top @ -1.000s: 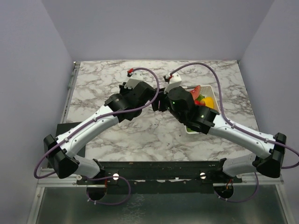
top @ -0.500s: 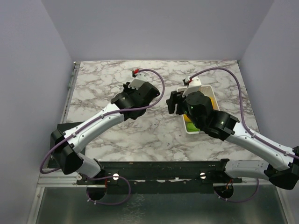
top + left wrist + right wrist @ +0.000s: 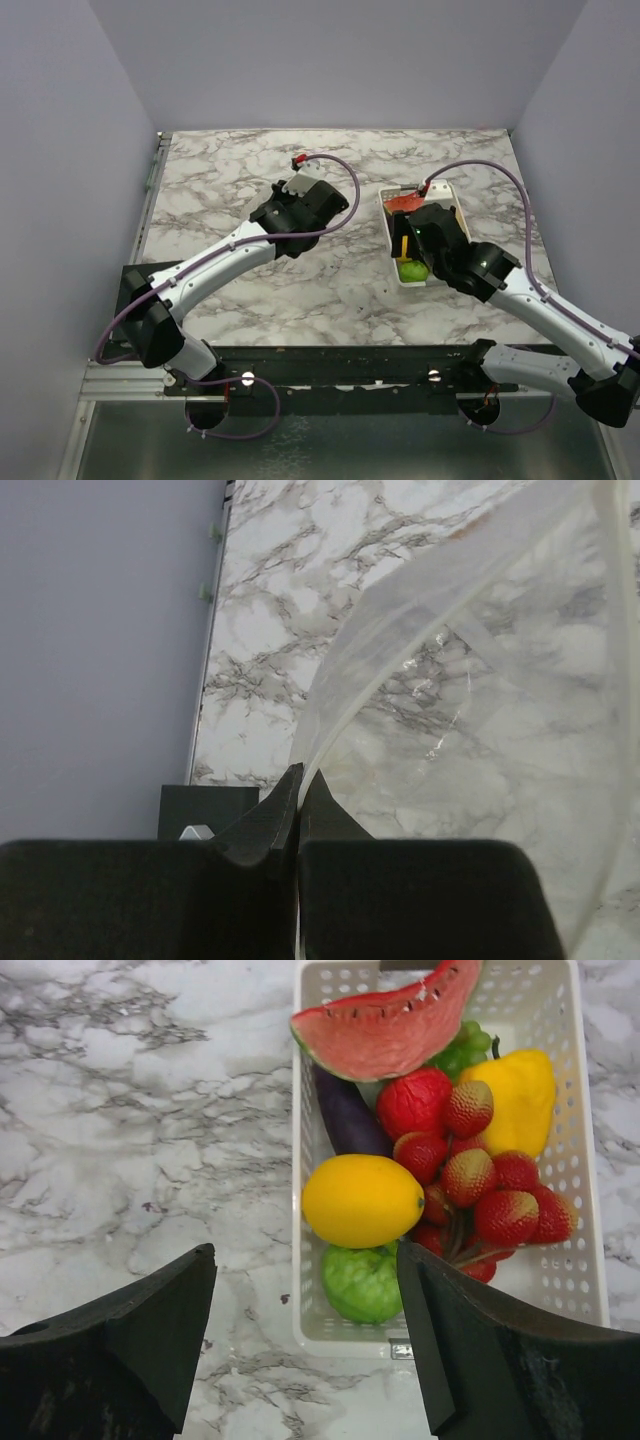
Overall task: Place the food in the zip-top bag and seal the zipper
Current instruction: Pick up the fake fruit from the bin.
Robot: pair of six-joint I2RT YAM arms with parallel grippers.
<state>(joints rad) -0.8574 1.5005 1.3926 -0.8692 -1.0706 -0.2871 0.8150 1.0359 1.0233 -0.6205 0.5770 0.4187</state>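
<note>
While my R gripper (image 3: 303, 1260) hangs over the white basket (image 3: 585, 1160), jaws spread wide w/ nothing between them, the food (image 3: 415, 1102) sits inside it: watermelon slice (image 3: 385, 1020) at the far end, lemon (image 3: 362, 1200) and lime (image 3: 362, 1282) at the near end, berries (image 3: 497, 1205) alongside. L gripper (image 3: 300, 780), left of the basket, is clenched on the zip-top bag (image 3: 450, 680) by its edge.

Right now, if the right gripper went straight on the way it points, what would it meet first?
The open right gripper would probably meet the yellow lemon in the white basket first, though depth is unclear.
</note>
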